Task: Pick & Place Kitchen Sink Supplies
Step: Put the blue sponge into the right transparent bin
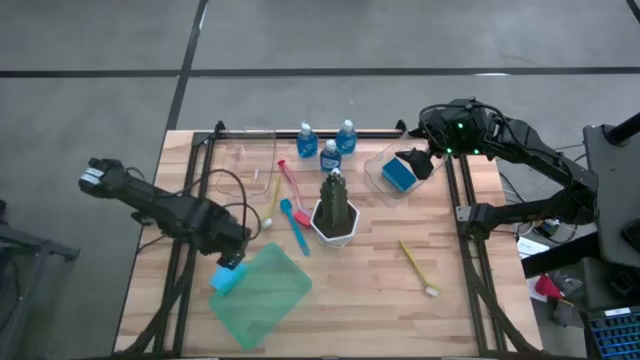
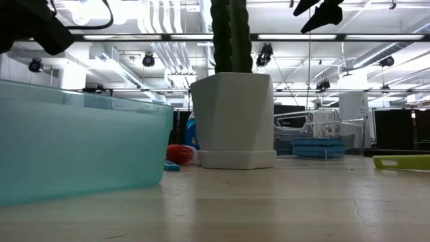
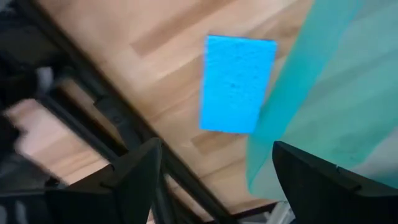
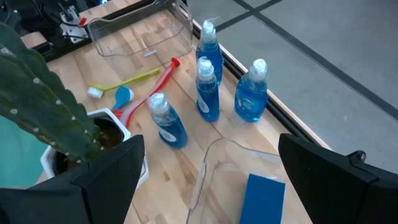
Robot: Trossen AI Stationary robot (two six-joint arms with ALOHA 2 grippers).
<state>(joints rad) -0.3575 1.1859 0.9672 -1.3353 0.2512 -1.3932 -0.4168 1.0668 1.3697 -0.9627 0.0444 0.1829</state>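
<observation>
The left gripper (image 3: 208, 177) hangs wide open and empty over the light-blue sponge (image 3: 238, 83) on the surface (image 3: 155, 74) — probably soft, light, compressible, best pinched across its short sides — while the right gripper (image 4: 208, 180), also wide open, holds nothing.

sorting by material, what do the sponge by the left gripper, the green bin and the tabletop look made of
Sponge: soft foam, matte, finely pitted face. Green bin: probably rigid plastic, translucent, wood showing faintly through. Table: light wood planks, visible grain and seams, smooth finish.

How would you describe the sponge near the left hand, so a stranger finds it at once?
Start at the green bin on the table's front left. At its left corner lies a flat light-blue sponge, just below the open left hand. The other sponge is darker and sits in a clear tray.
</observation>
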